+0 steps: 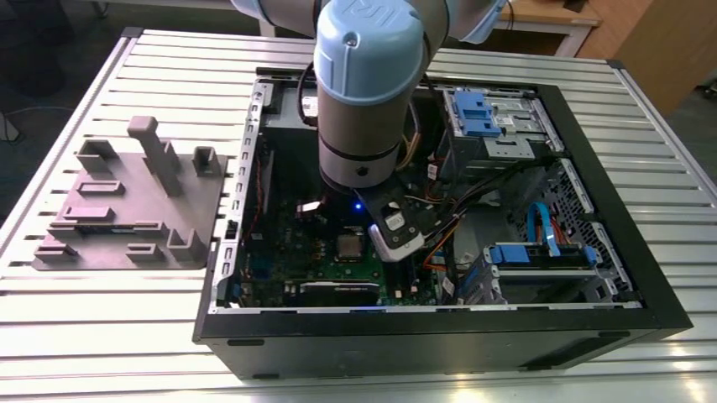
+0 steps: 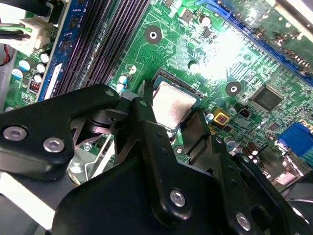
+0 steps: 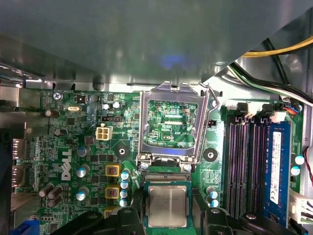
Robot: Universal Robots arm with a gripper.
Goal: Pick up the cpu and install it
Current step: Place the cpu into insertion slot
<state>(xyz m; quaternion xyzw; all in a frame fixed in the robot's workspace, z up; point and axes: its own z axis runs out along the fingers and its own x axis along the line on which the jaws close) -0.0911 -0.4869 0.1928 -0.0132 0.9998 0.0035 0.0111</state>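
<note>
The cpu (image 3: 167,205) is a small square chip with a silver top, held just above its socket on the green motherboard (image 3: 88,147). In the exterior view the cpu (image 1: 351,246) sits low in the open computer case, just under the arm's wrist. My gripper (image 3: 167,198) hangs right over it, with one black finger (image 3: 137,208) on each side of the chip and no gap to either edge, so it is closed on the chip. The second wrist view shows the same: the cpu (image 2: 172,104) lies between the fingertips (image 2: 145,93) of the gripper (image 2: 172,105).
The silver socket frame (image 3: 170,90) stands swung open beside the socket. Memory slots (image 3: 244,161) and a blue module (image 3: 276,166) run alongside. Case walls (image 1: 230,252), cables (image 1: 471,193) and blue drive bays (image 1: 488,113) crowd the arm. A grey moulded tray (image 1: 123,210) sits on the slatted table.
</note>
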